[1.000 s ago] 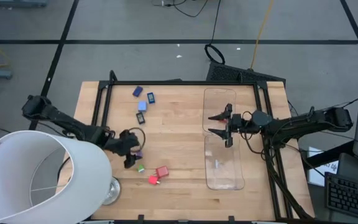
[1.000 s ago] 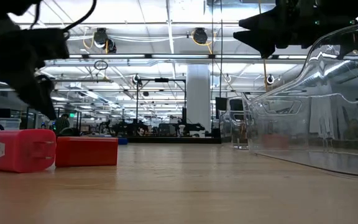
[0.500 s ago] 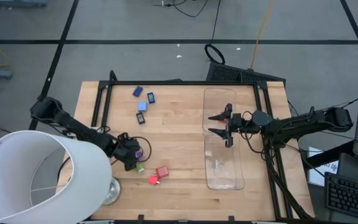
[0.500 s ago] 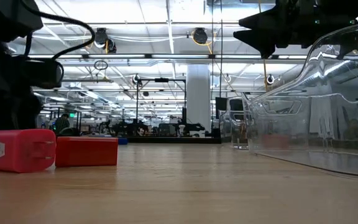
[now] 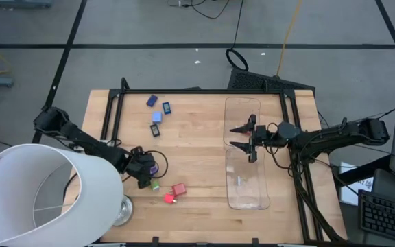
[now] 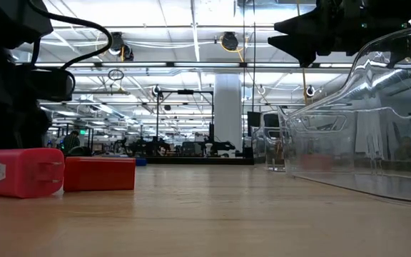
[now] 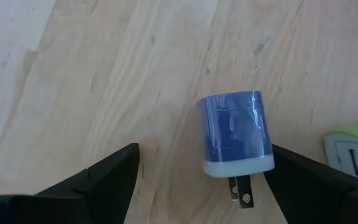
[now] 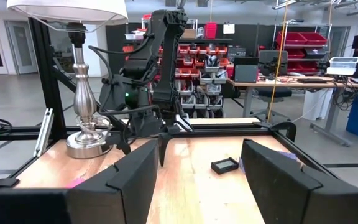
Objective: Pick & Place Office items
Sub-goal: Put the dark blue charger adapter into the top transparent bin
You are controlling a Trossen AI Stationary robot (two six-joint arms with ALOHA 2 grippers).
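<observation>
A blue-purple plug-shaped piece (image 7: 235, 134) lies flat on the wooden table, with a green piece (image 7: 353, 149) beside it. My left gripper (image 7: 204, 155) points down over the blue-purple piece (image 5: 153, 167), open, one finger on either side of it. The nearer finger (image 7: 303, 174) stands close to its side. Two red pieces (image 5: 179, 189) (image 6: 23, 171) lie nearby. Several blue and dark pieces (image 5: 158, 116) lie toward the far left. My right gripper (image 5: 242, 136) hovers open over the clear tray (image 5: 245, 195).
A big white lampshade (image 5: 46, 199) and its metal lamp base (image 5: 118, 209) stand at the near left corner, close to my left arm. A black frame rail (image 5: 108, 116) runs along the table's left side. Bare wood lies between the pieces and the tray.
My left gripper has come down toward the table and tipped more steeply over the blue-purple piece, then kept still for the last half second. The pieces have not moved.
</observation>
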